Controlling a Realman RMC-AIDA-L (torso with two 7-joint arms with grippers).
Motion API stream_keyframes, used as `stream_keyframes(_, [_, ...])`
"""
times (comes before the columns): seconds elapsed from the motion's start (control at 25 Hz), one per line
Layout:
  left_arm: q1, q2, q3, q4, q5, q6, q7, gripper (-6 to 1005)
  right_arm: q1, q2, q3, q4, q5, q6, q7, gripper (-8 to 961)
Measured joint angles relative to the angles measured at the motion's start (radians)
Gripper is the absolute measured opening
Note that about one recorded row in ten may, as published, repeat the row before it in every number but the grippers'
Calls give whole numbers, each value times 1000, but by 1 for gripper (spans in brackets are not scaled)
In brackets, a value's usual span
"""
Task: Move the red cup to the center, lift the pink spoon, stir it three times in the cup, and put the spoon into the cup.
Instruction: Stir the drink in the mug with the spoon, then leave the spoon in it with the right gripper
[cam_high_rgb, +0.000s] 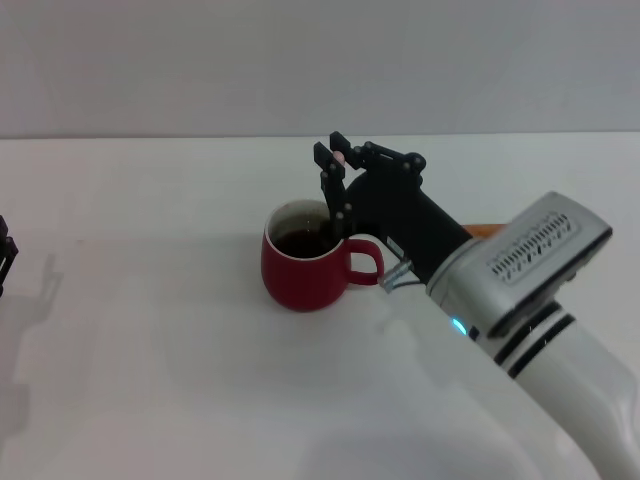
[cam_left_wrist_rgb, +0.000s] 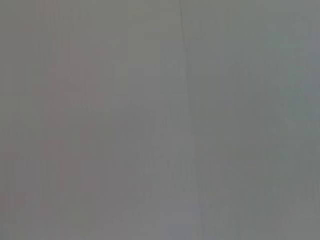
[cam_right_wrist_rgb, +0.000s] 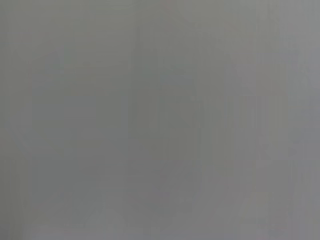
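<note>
The red cup (cam_high_rgb: 305, 270) stands near the middle of the white table (cam_high_rgb: 150, 380), its handle toward my right arm and dark liquid inside. My right gripper (cam_high_rgb: 334, 153) hovers just above the cup's far right rim. It is shut on the pink spoon (cam_high_rgb: 343, 158). Only the pale pink handle tip shows between the fingers. The spoon's lower part hangs toward the liquid and is hard to tell from the dark gripper. Only a sliver of my left gripper (cam_high_rgb: 5, 250) shows at the far left edge. Both wrist views show only plain grey.
A reddish-brown wooden block (cam_high_rgb: 484, 230) peeks out behind my right arm on the table's right side. My right forearm (cam_high_rgb: 530, 260) crosses the lower right of the head view. A pale wall rises behind the table's far edge.
</note>
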Motion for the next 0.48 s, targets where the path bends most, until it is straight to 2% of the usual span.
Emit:
stream_keyframes(0.24, [3,0,0,-4,0,-4,0,840,-38,1,-49,39,-6,-16,0,130])
stream_keyframes(0.48, [3,0,0,-7,0,-5,0,840,-24,3,-80,56,-6,-6,0,130])
